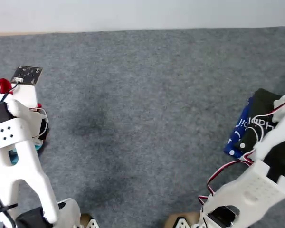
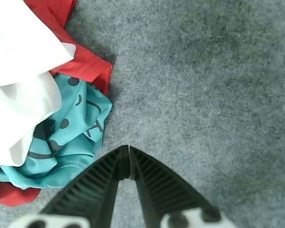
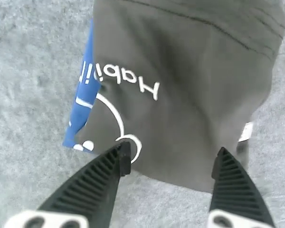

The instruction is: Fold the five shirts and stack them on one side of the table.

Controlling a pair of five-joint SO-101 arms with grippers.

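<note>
1. Left fingers [image 2: 128, 164]: pressed together with nothing between them, poised over the grey surface [image 2: 204, 85]. The tips sit just beside the nearest cloth but apart from it.
2. Unfolded heap, near the left fingers: a white shirt [image 2: 19, 71] lies on top, a red shirt [image 2: 88, 66] spreads beneath it, and a teal shirt [image 2: 66, 137] with dark markings is bunched at the edge closest to the tips. These three are crumpled and overlapping, so they appear to be the supply waiting to be folded. The teal one looks easiest to reach because it is nearest and only partly covered.
3. Right fingers [image 3: 175, 156]: spread wide and gripping nothing, set over the near edge of the folded pile. Whether either tip touches the cloth cannot be told.
4. Folded pile, under and beyond the right fingers: a dark grey shirt [image 3: 190, 71] with white print lies flat on a blue shirt [image 3: 83, 109], which shows only as a strip along one side. The squared edges and flat lie suggest that these two are finished and stacked at this arm's side of the surface, as the task requires.
5. Judged progress: two of the five shirts are folded and stacked, and three are left. The heap and the pile lie well apart, which probably keeps finished work separate from loose cloth.
</note>
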